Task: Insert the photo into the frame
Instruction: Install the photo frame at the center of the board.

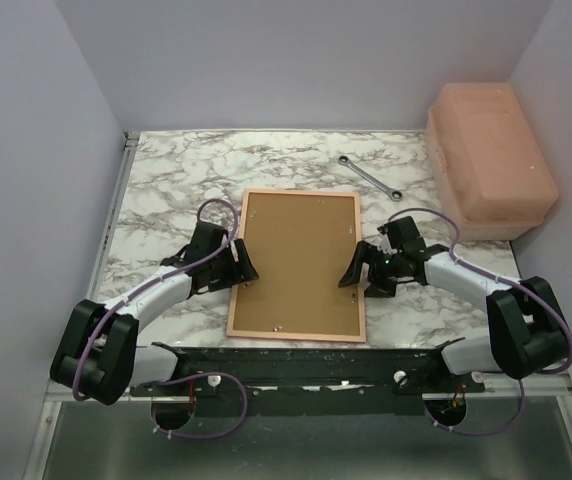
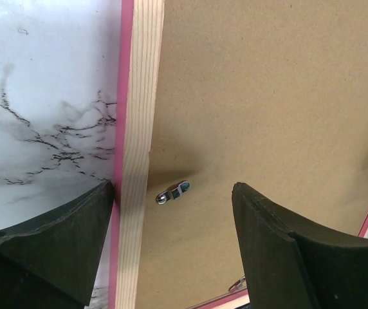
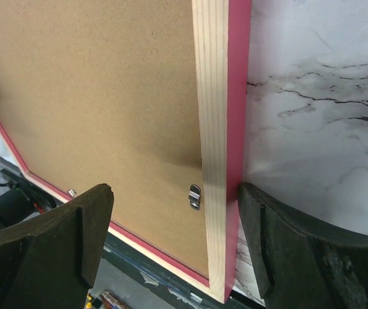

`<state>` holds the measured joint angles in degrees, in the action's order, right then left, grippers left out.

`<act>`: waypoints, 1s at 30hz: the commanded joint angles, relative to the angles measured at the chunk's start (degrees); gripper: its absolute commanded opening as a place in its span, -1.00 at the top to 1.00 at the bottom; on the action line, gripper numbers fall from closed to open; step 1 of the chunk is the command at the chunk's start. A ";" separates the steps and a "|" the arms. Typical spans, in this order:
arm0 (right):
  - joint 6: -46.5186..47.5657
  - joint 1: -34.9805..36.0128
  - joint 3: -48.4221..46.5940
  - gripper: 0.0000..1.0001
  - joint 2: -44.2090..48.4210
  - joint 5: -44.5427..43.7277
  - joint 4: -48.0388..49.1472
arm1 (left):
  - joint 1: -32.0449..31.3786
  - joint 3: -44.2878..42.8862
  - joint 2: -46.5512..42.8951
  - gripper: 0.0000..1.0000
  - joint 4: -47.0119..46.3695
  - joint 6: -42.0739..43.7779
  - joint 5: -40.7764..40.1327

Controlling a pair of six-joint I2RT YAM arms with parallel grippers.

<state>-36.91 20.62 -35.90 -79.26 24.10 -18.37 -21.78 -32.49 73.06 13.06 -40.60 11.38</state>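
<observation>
The frame lies face down in the middle of the table, its pale wood reverse up, with the brown fibreboard backing panel set inside it. The photo is hidden. My left gripper is open, straddling the frame's left rail; one finger is outside the pink edge, the other over the panel. A small metal clip sits between its fingers. My right gripper is open, straddling the right rail, its outer finger against the pink edge. A metal clip sits by that rail.
A metal wrench lies on the marble table behind the frame. A pink plastic box stands at the back right. Walls close in the left, back and right. The frame's near edge is close to the table's front edge.
</observation>
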 commanded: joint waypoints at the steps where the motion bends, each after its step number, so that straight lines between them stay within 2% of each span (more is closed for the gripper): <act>1: 1.31 2.73 0.14 -0.73 -1.53 -7.00 -4.90 | -2.58 3.17 -1.58 -0.47 -1.41 -4.98 7.16; 9: -0.91 8.90 -2.30 -0.73 -5.60 -16.72 -8.03 | -3.00 1.32 -4.97 -0.61 5.77 -5.28 -1.41; 14: -2.83 13.16 -3.64 -0.73 -4.20 -25.91 -12.32 | -3.07 1.63 -4.97 -0.60 5.34 -5.11 -2.20; 21: -3.06 15.21 -5.56 -0.66 -4.27 -31.29 -16.69 | -3.09 1.63 -3.97 -0.55 6.04 -4.15 -2.81; 23: -3.40 15.79 -5.76 -0.62 -4.36 -31.92 -17.23 | -3.09 1.61 -4.03 -0.54 6.45 -4.00 -3.16; 30: -5.32 16.86 -5.47 -0.28 -6.04 -33.63 -17.82 | -3.09 1.67 -3.68 -0.49 6.12 -3.37 -3.16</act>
<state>-40.86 36.82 -42.96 -82.43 -5.17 -30.33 -24.27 -30.63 68.69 17.21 -44.23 8.45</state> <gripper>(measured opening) 0.678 0.757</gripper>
